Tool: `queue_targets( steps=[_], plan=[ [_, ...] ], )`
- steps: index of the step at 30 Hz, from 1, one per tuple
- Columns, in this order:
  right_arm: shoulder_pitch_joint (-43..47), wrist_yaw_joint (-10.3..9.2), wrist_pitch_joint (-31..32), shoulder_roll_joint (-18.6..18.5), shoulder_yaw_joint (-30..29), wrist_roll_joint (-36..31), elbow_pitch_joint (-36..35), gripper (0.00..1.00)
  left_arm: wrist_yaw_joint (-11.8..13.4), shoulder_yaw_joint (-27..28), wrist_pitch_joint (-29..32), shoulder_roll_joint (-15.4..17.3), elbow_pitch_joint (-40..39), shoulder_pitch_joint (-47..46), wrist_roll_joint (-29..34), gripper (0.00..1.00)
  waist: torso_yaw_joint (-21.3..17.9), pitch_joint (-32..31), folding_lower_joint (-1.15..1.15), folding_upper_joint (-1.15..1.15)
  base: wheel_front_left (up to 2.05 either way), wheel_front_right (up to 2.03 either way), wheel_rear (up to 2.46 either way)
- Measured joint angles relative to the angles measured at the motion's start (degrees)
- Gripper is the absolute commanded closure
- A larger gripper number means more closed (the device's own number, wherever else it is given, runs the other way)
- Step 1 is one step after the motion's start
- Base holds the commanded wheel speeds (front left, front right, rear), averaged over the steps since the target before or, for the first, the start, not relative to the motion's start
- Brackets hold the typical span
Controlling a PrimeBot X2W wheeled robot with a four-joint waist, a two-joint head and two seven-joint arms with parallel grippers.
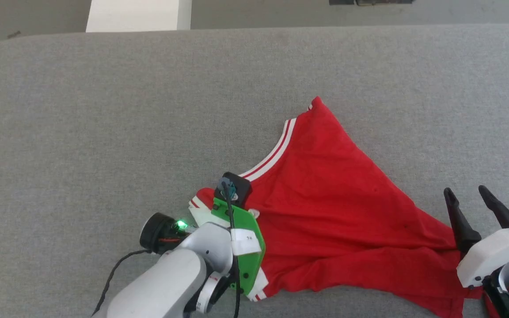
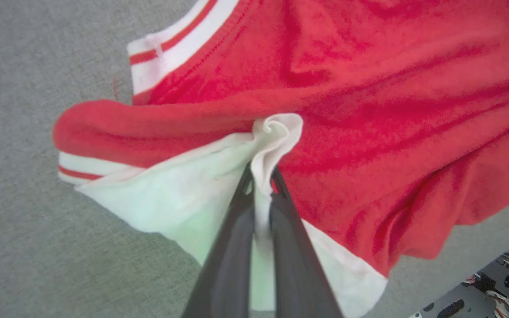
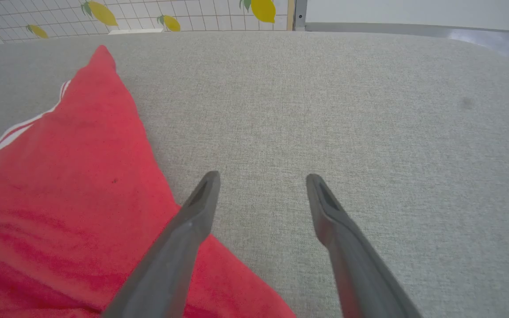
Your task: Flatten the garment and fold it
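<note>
- Got the garment [image 1: 334, 207] lying rumpled on the grey padded surface [image 1: 148, 110], toward the near right part of it in the head view. Nowhere near flat lol.
- Red body fanned out in a rough triangle, one corner poking away from the robot, with the striped collar trim [image 1: 276, 150] running along the left edge of that triangle.
- Plenty of folds and ridges across the near half, and the near right end of the shirt tucked in under the right arm's white housing.
- As for the left gripper [image 2: 261, 179], clamped tight on the garment, pinching a fold of the white sleeve [image 2: 179, 194] right where white meets red. Little curl of white cloth sticking up just past the fingertips.
- From the head view, can't make out those fingers at all, just the green wrist bracket [image 1: 241, 238] and the black camera block [image 1: 232, 187] parked over the sleeve end of the shirt.
- To the left of the pinch in the left wrist view, the sleeve cuff trim [image 2: 82, 168] with its red stripe peeking out, a red roll of fabric draped just above it.
- Then the right gripper [image 1: 466, 194]: spread wide, holding nothing, fingers pointing away from the robot.
- In the right wrist view, the finger on that view's left over the edge of the red cloth, the other over bare grey surface. Not touching the fabric, just above it.
- Past the far edge, a white block [image 1: 135, 15] in the head view, plus a tiled wall with lemon decals [image 3: 263, 9] in the right wrist view.
</note>
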Motion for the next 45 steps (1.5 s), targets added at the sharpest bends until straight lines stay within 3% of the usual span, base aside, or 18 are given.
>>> queue_targets(
  steps=[9,14,20,23,29,30,31,32,38,45],
  plan=[
    [0.1,0.00,1.1,-0.1,0.2,-0.1,1.3,0.00,0.0,6.3,-8.6,-0.3,-2.4,-2.0,-0.7,1.00,1.6,-4.1,0.00,0.00,0.00,0.00,0.00],
    [0.6,0.00,1.9,0.0,0.0,-0.1,1.3,0.00,0.0,11.5,-13.6,3.6,-2.5,-2.8,-0.8,1.00,3.7,-6.1,0.00,0.00,0.00,0.00,0.00],
    [1.3,0.00,2.7,1.3,-0.6,-0.4,1.6,0.00,2.0,16.4,-18.1,9.2,-1.6,2.3,-1.3,1.00,6.1,-7.4,-0.01,0.00,0.00,0.00,0.00],
    [1.4,0.00,3.1,1.6,-0.7,-0.8,1.7,0.00,2.5,16.7,-19.0,10.9,-0.2,6.8,-1.8,1.00,7.0,-7.8,-0.01,0.00,0.00,0.00,0.00],
    [1.5,0.00,3.9,2.1,-0.7,-1.2,1.8,0.00,4.1,14.9,-19.2,10.6,4.8,13.1,-2.3,1.00,7.7,-8.0,-0.01,0.00,0.00,0.00,0.00],
    [1.5,0.00,4.0,2.1,-0.7,-1.2,1.8,0.00,4.3,14.5,-19.2,10.6,5.8,13.4,-2.1,0.96,7.7,-8.1,-0.01,0.00,0.00,0.00,0.00],
    [1.6,0.00,4.2,2.1,-0.7,-1.2,1.8,0.00,4.8,14.3,-19.3,10.4,7.0,13.6,-1.9,0.07,7.7,-8.1,-0.01,0.00,0.00,0.00,0.00],
    [1.6,0.00,4.4,2.1,-0.6,-1.2,1.9,0.00,5.5,14.3,-19.5,10.2,7.9,13.6,-1.7,0.00,7.7,-8.2,-0.01,0.00,0.00,0.00,0.00],
    [2.2,0.00,4.5,2.0,-0.2,-1.2,1.9,0.00,8.1,15.3,-22.5,8.2,9.3,13.5,-1.2,0.00,7.9,-9.6,-0.01,0.00,0.00,0.00,0.00],
    [2.4,0.00,4.6,1.5,0.7,-0.1,1.8,0.00,7.4,16.7,-30.8,8.2,5.7,11.4,0.4,0.00,8.4,-12.2,-0.01,0.00,0.00,0.00,0.00]
  ],
)
